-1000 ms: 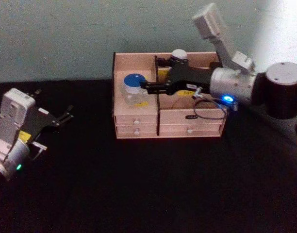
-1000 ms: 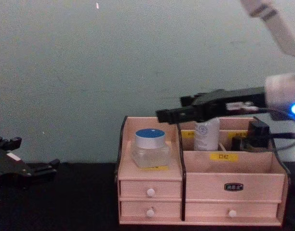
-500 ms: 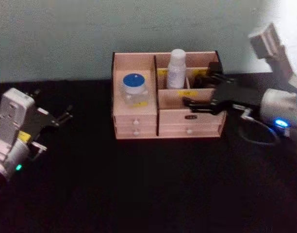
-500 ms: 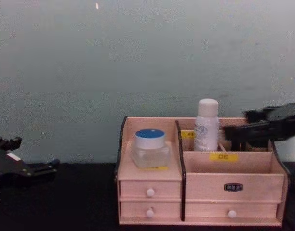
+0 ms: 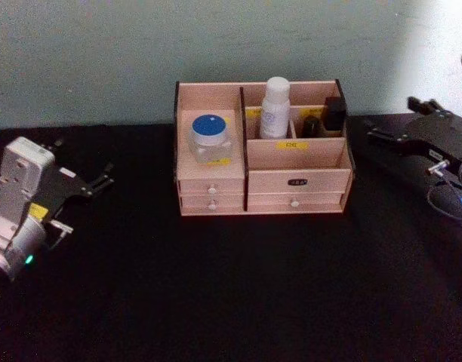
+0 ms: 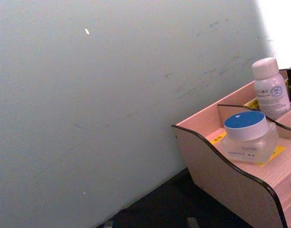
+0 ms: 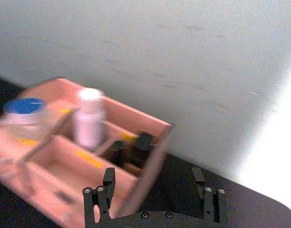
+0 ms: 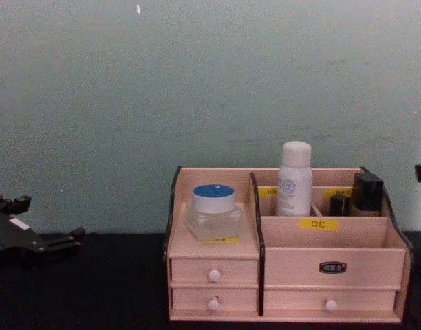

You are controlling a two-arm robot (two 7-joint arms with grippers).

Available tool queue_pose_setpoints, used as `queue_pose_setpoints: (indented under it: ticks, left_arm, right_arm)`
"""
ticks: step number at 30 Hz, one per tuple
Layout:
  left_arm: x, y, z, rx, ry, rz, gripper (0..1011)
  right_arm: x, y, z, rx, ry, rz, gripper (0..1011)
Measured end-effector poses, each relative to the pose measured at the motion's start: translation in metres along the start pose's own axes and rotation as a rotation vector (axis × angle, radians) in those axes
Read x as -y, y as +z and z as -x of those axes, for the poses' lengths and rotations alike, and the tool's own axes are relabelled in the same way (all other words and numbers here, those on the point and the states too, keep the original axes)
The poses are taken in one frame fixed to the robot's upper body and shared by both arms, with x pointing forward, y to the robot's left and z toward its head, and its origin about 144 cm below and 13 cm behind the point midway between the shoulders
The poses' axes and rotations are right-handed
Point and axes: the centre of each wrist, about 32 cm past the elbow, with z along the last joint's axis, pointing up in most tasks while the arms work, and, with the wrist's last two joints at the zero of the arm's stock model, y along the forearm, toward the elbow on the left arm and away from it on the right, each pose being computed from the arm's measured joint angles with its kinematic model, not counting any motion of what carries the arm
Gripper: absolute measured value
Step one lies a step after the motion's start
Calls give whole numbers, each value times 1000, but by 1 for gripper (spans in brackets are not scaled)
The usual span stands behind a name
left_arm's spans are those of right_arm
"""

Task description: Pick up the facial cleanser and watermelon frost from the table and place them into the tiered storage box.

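Withdrawn from above the pale pinkish wooden tiered storage box (image 5: 261, 177), the right gripper (image 5: 401, 128) hung beside it with fingers spread and empty. Half hidden behind a divider stood the white cylindrical bottle (image 5: 275, 108); the blue-lidded clear jar (image 5: 209, 139) sat in the left compartment. Parked well left, the left gripper (image 5: 95, 181) lay open

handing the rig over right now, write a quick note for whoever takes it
Left gripper: open, empty, parked over the table left of the box.
Right gripper: open, empty, off to the box's right, holding nothing.
Blue-lidded jar sits on the box's left shelf; white bottle stands upright in a rear compartment, with two small dark items to its right.
Done: both items appear placed in the box.
Left: apparently nothing to pick; park the right arm.
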Motion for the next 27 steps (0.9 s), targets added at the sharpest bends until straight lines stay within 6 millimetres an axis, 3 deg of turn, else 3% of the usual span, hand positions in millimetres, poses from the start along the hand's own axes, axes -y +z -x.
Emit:
queue_pose_setpoints:
  ticks: [12,21,27]
  left_arm:
    - [0,0,0,0,0,0,1001]
    - [0,0,0,0,0,0,1001]
    - [0,0,0,0,0,0,1001]
  right_arm:
    - [-17,-53,28,26,-323,4,1000]
    - [-25,-74,39,-6,-340,65,1000]
    - [-27,-76,40,-11,-323,82,1000]
